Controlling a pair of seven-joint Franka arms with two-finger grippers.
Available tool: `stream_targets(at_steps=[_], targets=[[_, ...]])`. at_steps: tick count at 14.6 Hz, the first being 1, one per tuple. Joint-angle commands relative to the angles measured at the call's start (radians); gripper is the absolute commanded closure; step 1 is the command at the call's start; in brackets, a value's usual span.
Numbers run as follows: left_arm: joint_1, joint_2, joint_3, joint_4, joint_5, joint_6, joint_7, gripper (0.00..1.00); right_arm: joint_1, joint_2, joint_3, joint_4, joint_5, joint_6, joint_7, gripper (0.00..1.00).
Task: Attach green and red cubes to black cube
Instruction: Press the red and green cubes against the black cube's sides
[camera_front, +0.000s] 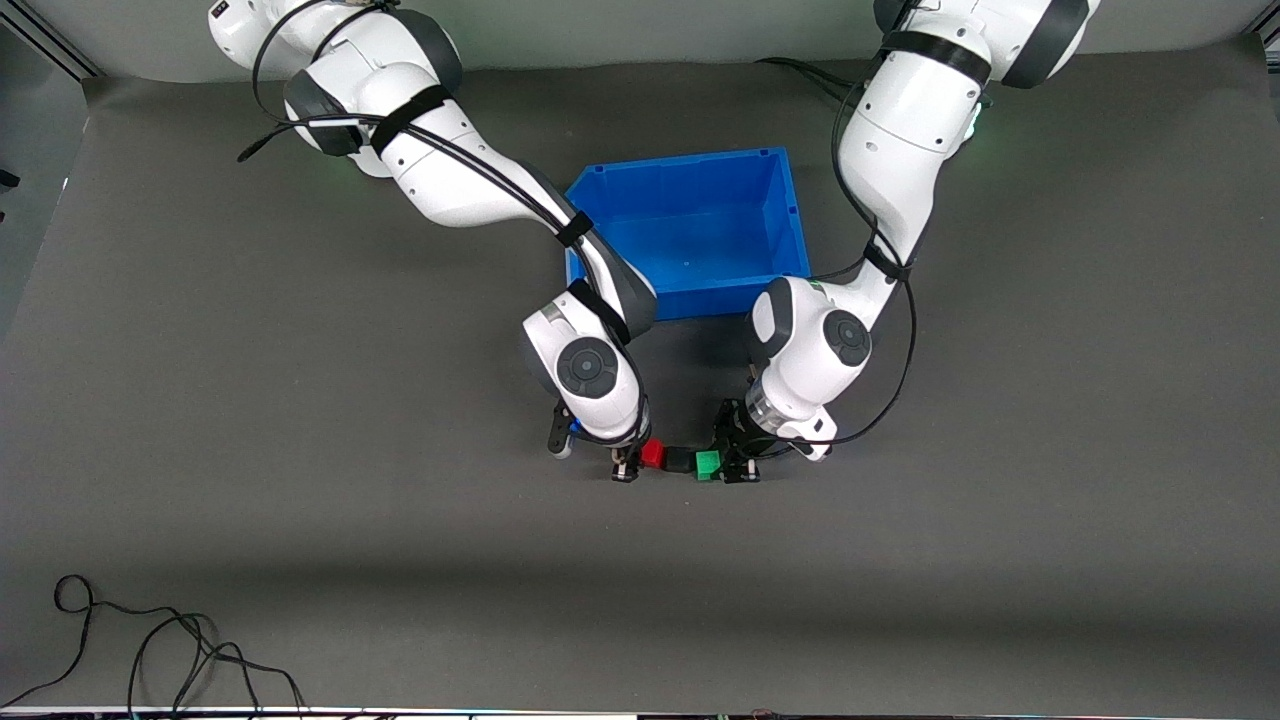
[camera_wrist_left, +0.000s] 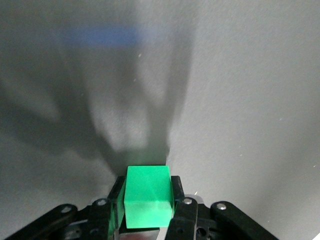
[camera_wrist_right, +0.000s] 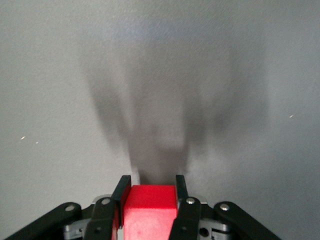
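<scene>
Three cubes stand in a row low over the grey mat, nearer to the front camera than the blue bin. The black cube (camera_front: 681, 460) is in the middle. The red cube (camera_front: 653, 455) sits against its side toward the right arm's end, the green cube (camera_front: 708, 464) against its side toward the left arm's end. My right gripper (camera_front: 640, 462) is shut on the red cube (camera_wrist_right: 150, 205), one finger on each side. My left gripper (camera_front: 722, 466) is shut on the green cube (camera_wrist_left: 148, 195) the same way. Neither wrist view shows the black cube.
An open blue bin (camera_front: 790, 215) stands between the two arms, farther from the front camera than the cubes. A loose black cable (camera_front: 150, 640) lies on the mat near the front edge at the right arm's end.
</scene>
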Motion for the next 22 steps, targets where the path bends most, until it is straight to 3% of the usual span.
stream_targets(at_steps=[1,11,12,13,14,18,19,20,21,22], targets=[[-0.042,0.021,0.021,0.03,0.008,0.009,-0.05,0.67,-0.004,0.043,-0.005,0.056,-0.018,0.027,0.035,1.0],[-0.056,0.027,0.023,0.031,0.01,0.037,-0.066,0.67,-0.006,0.062,-0.005,0.067,-0.018,0.029,0.02,1.0],[-0.065,0.027,0.024,0.031,0.01,0.038,-0.066,0.67,-0.009,0.06,-0.007,0.067,-0.018,0.027,0.005,0.82],[-0.07,0.027,0.029,0.031,0.01,0.045,-0.067,0.67,-0.009,0.06,-0.007,0.067,-0.018,0.027,-0.029,0.31],[-0.071,0.028,0.029,0.031,0.01,0.051,-0.069,0.67,-0.009,0.06,-0.007,0.067,-0.016,0.027,-0.057,0.01],[-0.071,0.028,0.029,0.03,0.01,0.052,-0.073,0.66,-0.015,0.044,-0.007,0.065,-0.015,0.024,-0.11,0.01],[-0.07,0.027,0.029,0.028,0.01,0.052,-0.073,0.52,-0.027,0.033,-0.005,0.067,-0.011,0.017,-0.148,0.01],[-0.068,0.027,0.029,0.025,0.011,0.052,-0.072,0.16,-0.035,0.013,-0.005,0.064,-0.01,0.006,-0.191,0.01],[-0.064,0.025,0.03,0.021,0.011,0.052,-0.072,0.0,-0.038,-0.005,-0.005,0.062,-0.007,-0.017,-0.243,0.01],[-0.059,0.024,0.031,0.018,0.01,0.051,-0.073,0.0,-0.05,-0.028,-0.005,0.063,-0.005,-0.061,-0.288,0.01]])
